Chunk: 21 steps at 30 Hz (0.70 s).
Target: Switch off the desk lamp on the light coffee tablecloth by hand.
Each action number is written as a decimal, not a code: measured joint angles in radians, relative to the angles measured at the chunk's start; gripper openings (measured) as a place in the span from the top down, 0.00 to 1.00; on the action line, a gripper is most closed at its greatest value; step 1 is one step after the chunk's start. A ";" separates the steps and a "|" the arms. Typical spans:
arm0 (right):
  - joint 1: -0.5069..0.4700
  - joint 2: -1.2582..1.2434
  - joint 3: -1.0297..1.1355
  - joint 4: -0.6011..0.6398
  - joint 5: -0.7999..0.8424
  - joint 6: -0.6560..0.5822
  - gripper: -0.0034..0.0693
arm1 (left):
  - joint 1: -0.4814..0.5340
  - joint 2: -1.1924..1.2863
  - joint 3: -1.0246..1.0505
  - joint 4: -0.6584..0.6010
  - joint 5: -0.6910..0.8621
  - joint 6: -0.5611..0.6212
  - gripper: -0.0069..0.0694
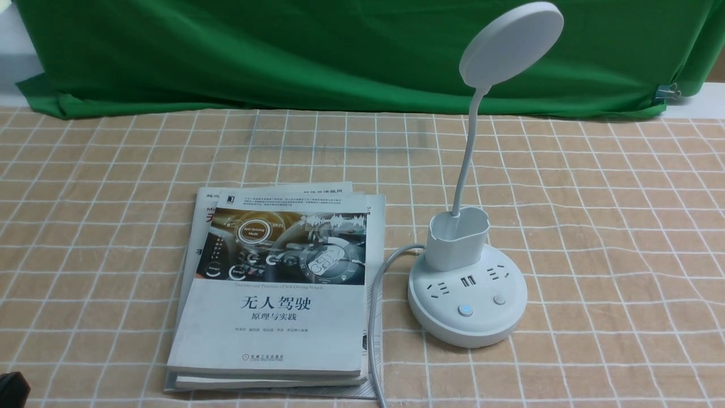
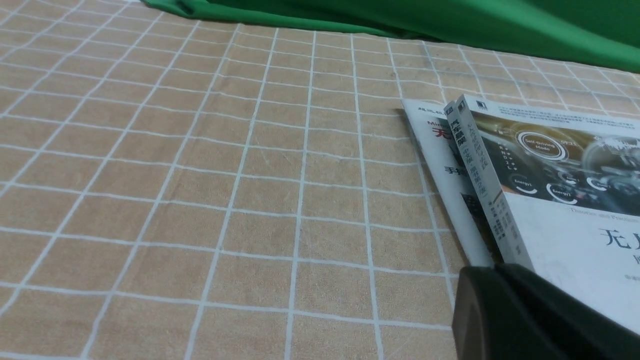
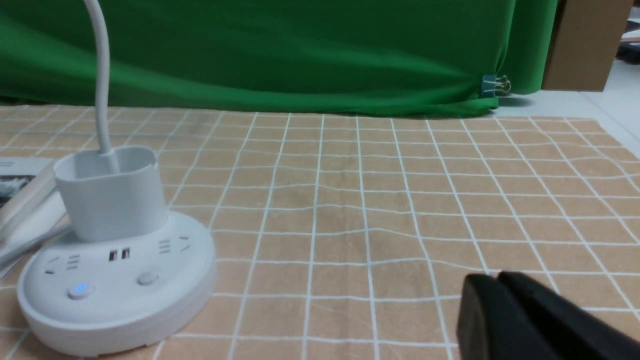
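Observation:
The white desk lamp (image 1: 467,306) stands on the light coffee tablecloth (image 1: 623,226), right of centre, its disc head (image 1: 511,42) raised on a thin neck. Its round base carries a blue-lit button (image 1: 465,310) and a plain button (image 1: 499,299). In the right wrist view the lamp base (image 3: 115,280) sits well to one side of my right gripper (image 3: 497,277), which is shut, empty and apart from it. My left gripper (image 2: 495,270) is also shut and empty, near the corner of the books. Only a dark corner of the left arm (image 1: 12,390) shows in the front view.
A stack of books (image 1: 277,289) lies left of the lamp, also seen as the books (image 2: 550,190) in the left wrist view. The lamp's white cable (image 1: 374,317) runs along their right edge. A green cloth (image 1: 340,51) hangs behind, clipped at the right (image 3: 492,86).

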 joint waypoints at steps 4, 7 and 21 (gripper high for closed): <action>0.000 0.000 0.000 0.000 0.001 0.001 0.90 | 0.000 0.000 0.000 0.000 0.000 0.000 0.90; 0.000 0.000 0.000 0.000 0.001 0.003 0.89 | 0.000 0.000 0.000 0.000 0.000 0.000 0.90; 0.000 0.000 0.000 0.000 0.003 0.004 0.84 | 0.000 0.000 0.000 0.000 0.000 0.000 0.90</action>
